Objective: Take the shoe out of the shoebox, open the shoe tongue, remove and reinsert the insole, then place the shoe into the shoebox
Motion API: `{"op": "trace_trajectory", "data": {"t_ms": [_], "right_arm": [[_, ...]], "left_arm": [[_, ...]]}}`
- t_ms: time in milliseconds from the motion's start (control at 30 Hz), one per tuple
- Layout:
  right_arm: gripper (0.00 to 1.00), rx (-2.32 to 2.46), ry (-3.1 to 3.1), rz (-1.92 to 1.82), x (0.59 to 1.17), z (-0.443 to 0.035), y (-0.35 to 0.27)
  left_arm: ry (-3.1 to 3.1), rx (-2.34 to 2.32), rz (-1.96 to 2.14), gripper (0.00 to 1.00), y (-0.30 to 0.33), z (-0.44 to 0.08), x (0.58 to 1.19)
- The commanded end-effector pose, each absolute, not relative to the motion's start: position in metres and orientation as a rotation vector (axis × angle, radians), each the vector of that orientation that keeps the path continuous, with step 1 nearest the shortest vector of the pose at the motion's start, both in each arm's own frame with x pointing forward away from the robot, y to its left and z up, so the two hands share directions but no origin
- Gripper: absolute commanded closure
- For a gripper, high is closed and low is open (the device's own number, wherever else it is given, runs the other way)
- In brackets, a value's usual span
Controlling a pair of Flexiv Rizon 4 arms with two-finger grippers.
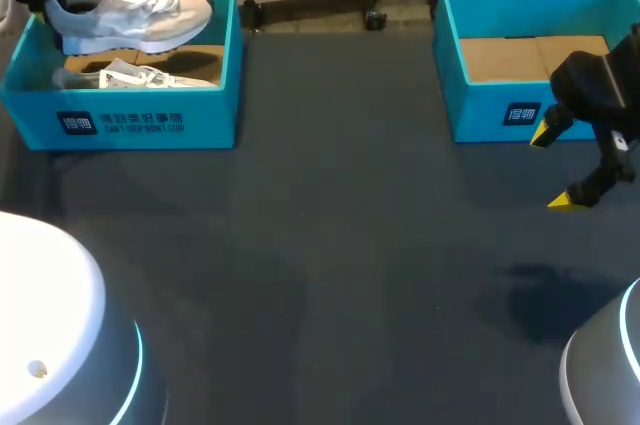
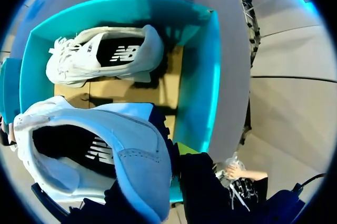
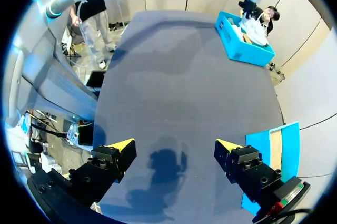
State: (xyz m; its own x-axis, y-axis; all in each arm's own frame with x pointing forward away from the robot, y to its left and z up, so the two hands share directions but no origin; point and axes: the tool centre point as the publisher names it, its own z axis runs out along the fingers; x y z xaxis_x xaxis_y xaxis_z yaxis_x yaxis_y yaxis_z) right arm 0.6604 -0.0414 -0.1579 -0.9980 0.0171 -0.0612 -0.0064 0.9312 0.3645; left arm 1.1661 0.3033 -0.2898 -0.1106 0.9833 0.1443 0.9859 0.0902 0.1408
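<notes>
While the left gripper (image 1: 45,0) clamps the pale grey-white sneaker (image 1: 140,10) above the turquoise cardboard shoebox (image 1: 120,120), putting-in seems underway, next needing a set-down beside the other shoe, away from the wide-open, empty right gripper (image 1: 553,168).

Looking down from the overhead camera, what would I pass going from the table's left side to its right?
Left box, with a lifted shoe over it and a second shoe inside → bare table → right box, with the open right gripper in front of it.
</notes>
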Motion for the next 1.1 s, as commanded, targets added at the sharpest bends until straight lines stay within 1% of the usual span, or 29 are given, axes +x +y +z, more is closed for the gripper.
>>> {"op": "trace_trajectory", "data": {"t_ms": [33,700,1100], "right_arm": [[0.0,0.008,3.03,0.567,0.663,-0.158,-0.04],[0.0,0.008,3.03,0.567,0.663,-0.158,-0.04],[0.0,0.008,3.03,0.567,0.663,-0.158,-0.04]], "left_arm": [[-2.314,-2.092,-0.337,1.0,0.301,-0.301,1.167],[-2.303,-2.089,-0.338,1.0,0.295,-0.338,1.174],[-2.285,-2.085,-0.314,1.0,0.295,-0.345,1.173]]}}
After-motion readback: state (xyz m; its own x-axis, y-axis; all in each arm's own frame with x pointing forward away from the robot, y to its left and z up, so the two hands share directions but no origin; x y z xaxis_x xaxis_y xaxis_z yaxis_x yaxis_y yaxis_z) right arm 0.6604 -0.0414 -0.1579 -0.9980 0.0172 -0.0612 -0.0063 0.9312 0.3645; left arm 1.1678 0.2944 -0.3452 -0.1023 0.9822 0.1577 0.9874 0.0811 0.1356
